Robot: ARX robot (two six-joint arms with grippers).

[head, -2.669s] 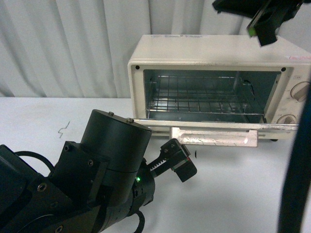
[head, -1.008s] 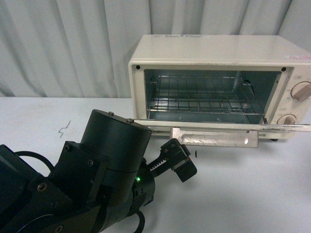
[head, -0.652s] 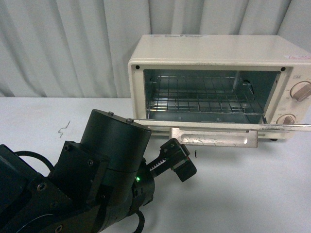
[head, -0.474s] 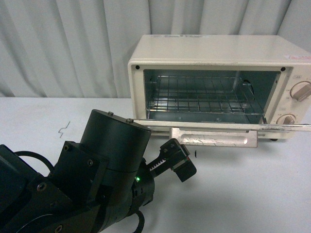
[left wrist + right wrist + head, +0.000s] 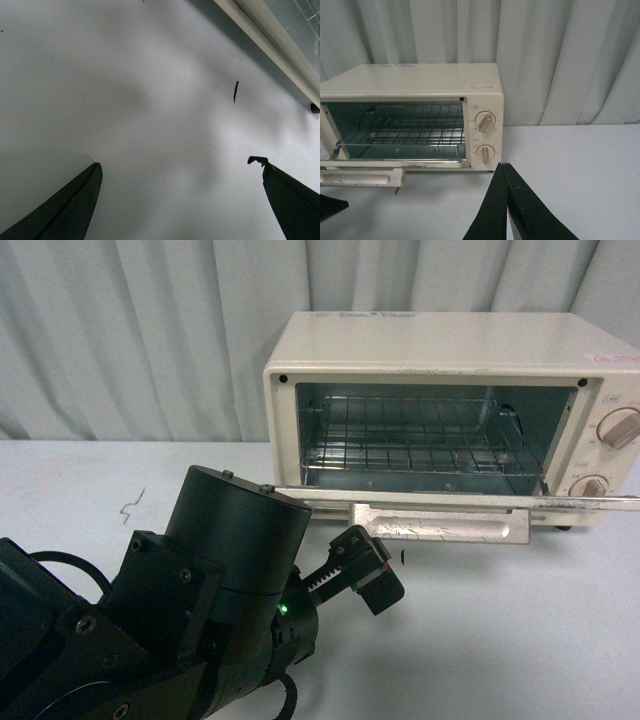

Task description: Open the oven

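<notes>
The cream-white oven (image 5: 440, 350) stands at the back right of the white table. Its drop-down door (image 5: 450, 502) lies open and flat, with the beige bar handle (image 5: 440, 524) at its front edge. The wire rack (image 5: 410, 445) shows inside, and two beige knobs (image 5: 620, 428) sit on its right. My left gripper (image 5: 365, 570) is open and empty, low over the table just in front of the handle's left end. In the left wrist view the gripper (image 5: 177, 167) has its fingers wide apart over bare table. My right gripper (image 5: 504, 165) is shut and empty, in front of the oven (image 5: 415, 85), seen only in the right wrist view.
White curtains (image 5: 130, 330) hang behind the table. A small dark sliver (image 5: 402, 557) lies on the table by the handle; it also shows in the left wrist view (image 5: 235, 91). A small squiggle mark (image 5: 132, 506) is on the table at the left.
The right arm, which was above the oven's top right and along the right edge 2.7 s ago, has left the front view. The left arm and the open door have not moved.
</notes>
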